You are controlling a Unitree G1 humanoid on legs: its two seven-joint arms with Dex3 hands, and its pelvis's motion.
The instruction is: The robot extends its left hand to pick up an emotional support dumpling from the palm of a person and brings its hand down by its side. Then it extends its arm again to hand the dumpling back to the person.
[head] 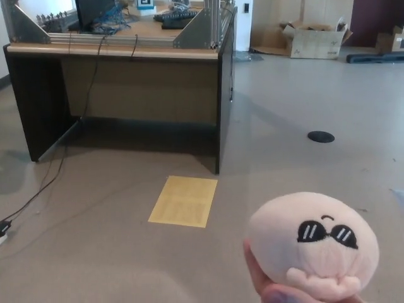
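A pale pink plush dumpling (314, 243) with black sunglasses stitched on its face fills the lower right of the head view. It rests on a person's hand (264, 283), whose fingers show under and to the left of it at the bottom edge. Neither of my hands nor any part of my arms shows in this view.
A dark desk (126, 95) with a metal frame, cables and gear on top stands at the upper left. A yellow sheet (184, 201) lies on the floor before it. A black floor disc (320, 136) and cardboard boxes (315, 39) are farther back on the right.
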